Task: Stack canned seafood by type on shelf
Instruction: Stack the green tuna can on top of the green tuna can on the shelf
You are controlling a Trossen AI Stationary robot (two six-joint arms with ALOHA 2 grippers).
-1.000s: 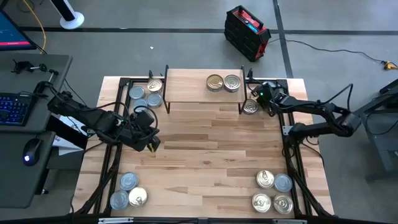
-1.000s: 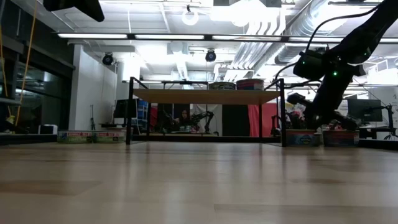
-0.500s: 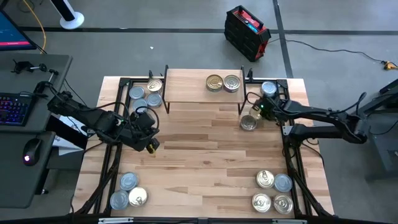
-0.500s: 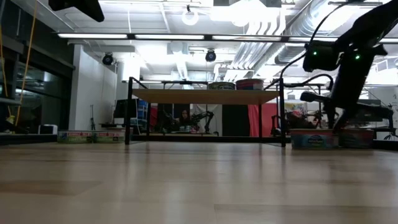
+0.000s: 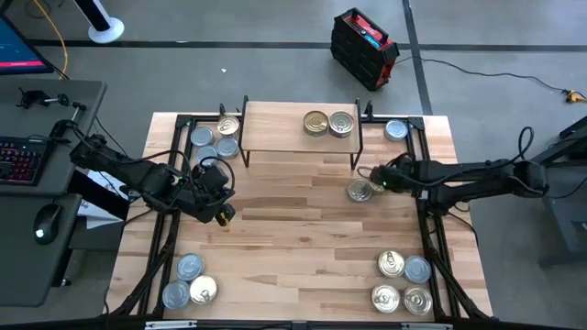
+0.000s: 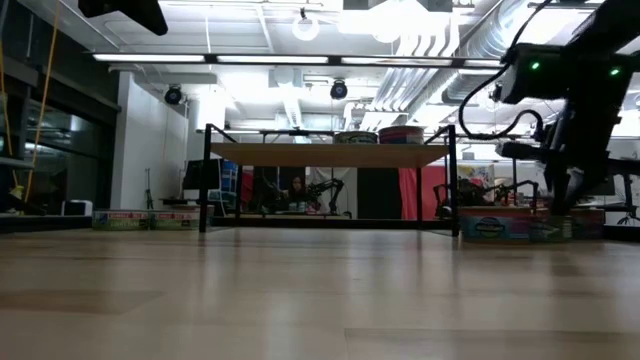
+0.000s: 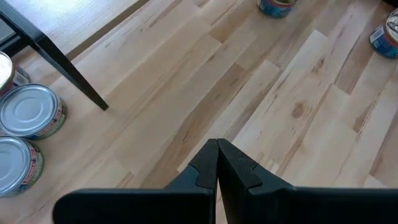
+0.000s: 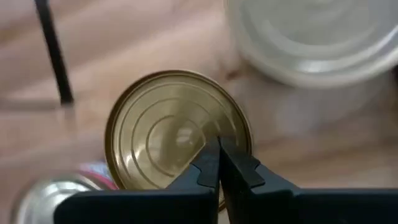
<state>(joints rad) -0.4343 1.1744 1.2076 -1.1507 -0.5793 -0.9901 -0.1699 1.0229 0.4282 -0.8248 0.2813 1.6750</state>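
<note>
High view: a gold-lidded tin is seen upright on the surface by the shelf leg, two tins atop. The shut right claw is pressed at its lid, shown only by the right wrist view. Left claw: shut, empty.

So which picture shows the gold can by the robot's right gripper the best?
The right wrist view: the gold can fills it, lid rings clear, right behind the shut right gripper. The high view shows it small, in front of the shelf. The low view shows only its side. The left wrist view misses it.
</note>
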